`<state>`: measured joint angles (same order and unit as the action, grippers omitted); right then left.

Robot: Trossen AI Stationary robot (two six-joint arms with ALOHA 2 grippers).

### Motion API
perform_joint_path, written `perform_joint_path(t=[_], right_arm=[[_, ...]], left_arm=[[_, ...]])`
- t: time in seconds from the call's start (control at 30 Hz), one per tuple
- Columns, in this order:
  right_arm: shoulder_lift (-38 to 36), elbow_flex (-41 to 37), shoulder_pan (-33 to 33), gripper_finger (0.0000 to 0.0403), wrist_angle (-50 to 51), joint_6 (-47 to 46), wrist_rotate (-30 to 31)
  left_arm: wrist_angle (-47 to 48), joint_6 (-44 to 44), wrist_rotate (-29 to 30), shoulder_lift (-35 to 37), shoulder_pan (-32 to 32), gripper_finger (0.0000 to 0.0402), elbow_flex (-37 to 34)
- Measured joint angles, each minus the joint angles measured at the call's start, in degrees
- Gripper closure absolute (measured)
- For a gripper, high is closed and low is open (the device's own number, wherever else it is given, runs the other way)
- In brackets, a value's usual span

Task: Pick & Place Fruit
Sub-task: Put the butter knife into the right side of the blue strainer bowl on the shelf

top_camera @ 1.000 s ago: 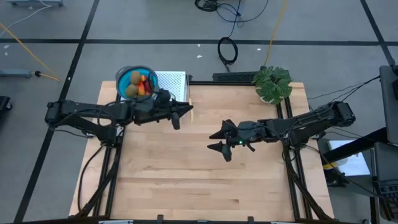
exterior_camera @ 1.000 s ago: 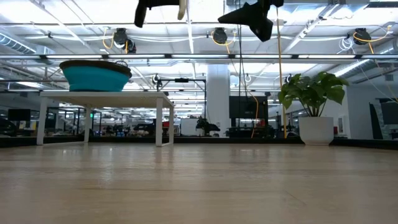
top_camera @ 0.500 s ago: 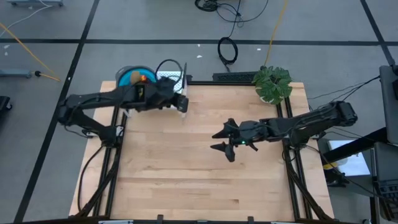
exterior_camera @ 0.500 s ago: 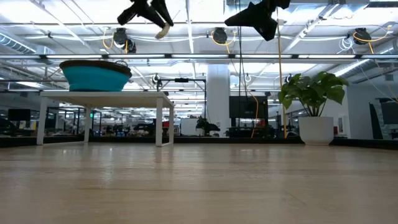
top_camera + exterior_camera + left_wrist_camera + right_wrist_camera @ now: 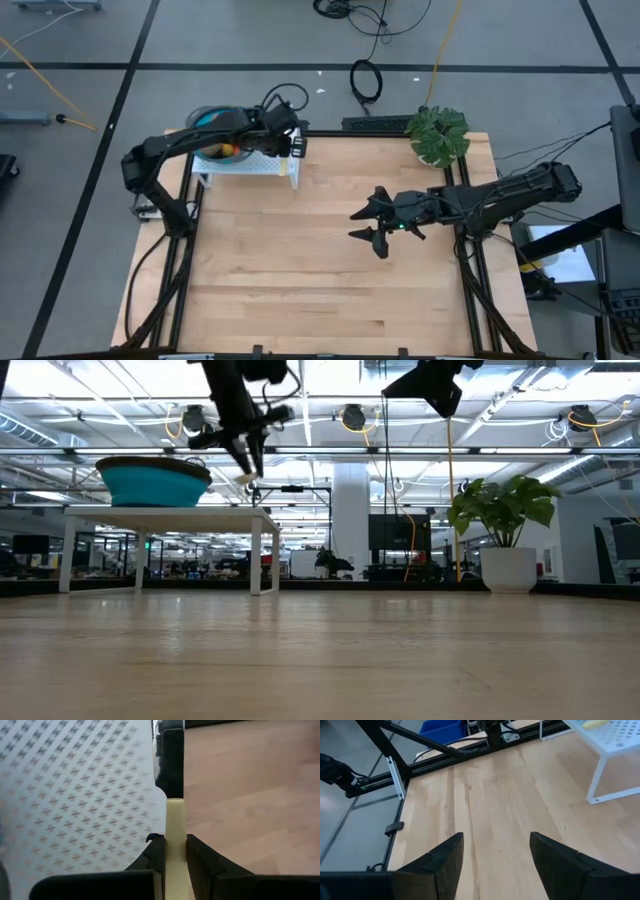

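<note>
Left tool (image 5: 175, 865) over the white perforated metal rack (image 5: 262, 163) at the far left corner of the light wooden surface (image 5: 320, 270), closed narrow on a pale yellow stick-like utensil (image 5: 175, 830) that stands out forward between the two dark fingers (image 5: 152, 860). From the left wrist view: utensil handle right at the border between the dotted rack top and the bare wood, its dark and silvery blade beyond. From the low view: left arm coming down from above beside the rack, utensil end (image 5: 246, 478) just over the rack top.

Small toy fruits (image 5: 228, 150) in a round teal bowl (image 5: 205, 120) on the far left part of the rack, mostly hidden under the left arm; only an orange-red and a yellow bit visible. Bowl (image 5: 153, 482) upright on the rack in the low view, content not visible there.

Right tool (image 5: 375, 225) in the air over the middle of the surface, toward the right edge, fingers (image 5: 442, 865) spread wide, nothing between them, bare wood below.

Leafy green plant in a white pot (image 5: 440, 135) at the far right corner.
</note>
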<state>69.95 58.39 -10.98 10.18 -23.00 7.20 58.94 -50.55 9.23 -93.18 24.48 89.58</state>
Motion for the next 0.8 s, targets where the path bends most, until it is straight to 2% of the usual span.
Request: perform_joint_path(t=[0.6, 0.8], right_arm=[[-2.1, 0.0, 0.0, 0.0189, 2.6, 2.9, 0.0], [-2.1, 0.0, 0.0, 0.0188, 2.7, 2.9, 0.0]], left_arm=[[1.8, -0.6, -6.2, -4.0, 8.7, 0.0360, 0.0], [2.7, -0.6, -6.5, -4.0, 10.4, 0.0353, 0.0]])
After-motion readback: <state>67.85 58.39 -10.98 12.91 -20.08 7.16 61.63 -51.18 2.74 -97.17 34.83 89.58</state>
